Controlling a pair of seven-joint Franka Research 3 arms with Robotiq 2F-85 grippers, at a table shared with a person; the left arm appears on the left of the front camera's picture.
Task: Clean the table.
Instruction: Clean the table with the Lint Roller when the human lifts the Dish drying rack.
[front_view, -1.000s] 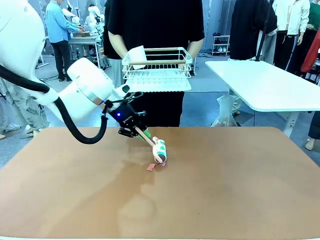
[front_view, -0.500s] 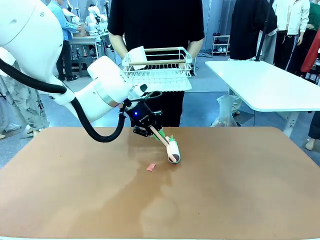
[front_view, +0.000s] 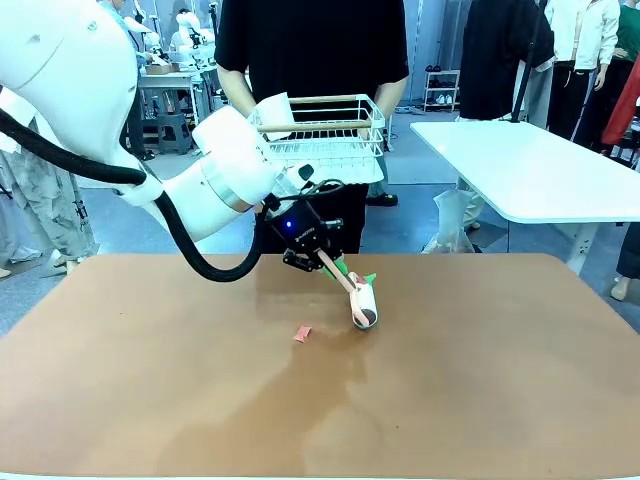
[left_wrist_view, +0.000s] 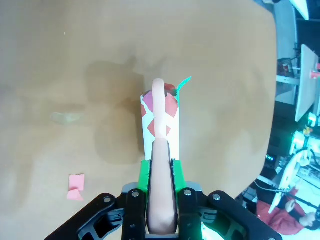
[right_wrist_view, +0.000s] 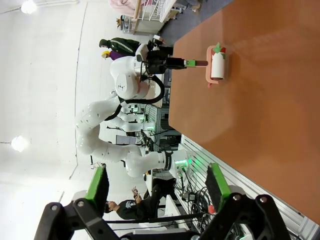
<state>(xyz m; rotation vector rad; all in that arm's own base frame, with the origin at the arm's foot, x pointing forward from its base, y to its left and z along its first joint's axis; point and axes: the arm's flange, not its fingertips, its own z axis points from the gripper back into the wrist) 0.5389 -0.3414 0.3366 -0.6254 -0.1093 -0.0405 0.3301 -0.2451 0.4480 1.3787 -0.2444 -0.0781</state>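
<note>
- Left claw (front_view: 333, 267) clamped on the peach handle (left_wrist_view: 162, 210) of a lint roller (front_view: 363, 306), green pads pressed on both sides of the handle.
- Roller slants down and away from the claw; the white drum looks to rest on the table (front_view: 480, 380).
- Red and pink bits are stuck on the drum, and a green scrap (front_view: 368, 279) sticks out at the drum's top end.
- The table lies directly under the roller, its brown top spreading out on all sides of it.
- Pink scrap (front_view: 302, 334) lies loose on the table, near the roller on the robot's left, not touching it.
- Right claw (right_wrist_view: 157, 185) is well apart from the roller, fingers spread wide, nothing between them.
- Beyond the roller at the far edge a person stands holding a white wire rack (front_view: 318, 140) up off the table.
- A white side table (front_view: 530, 175) stands past the roller to the robot's right.
</note>
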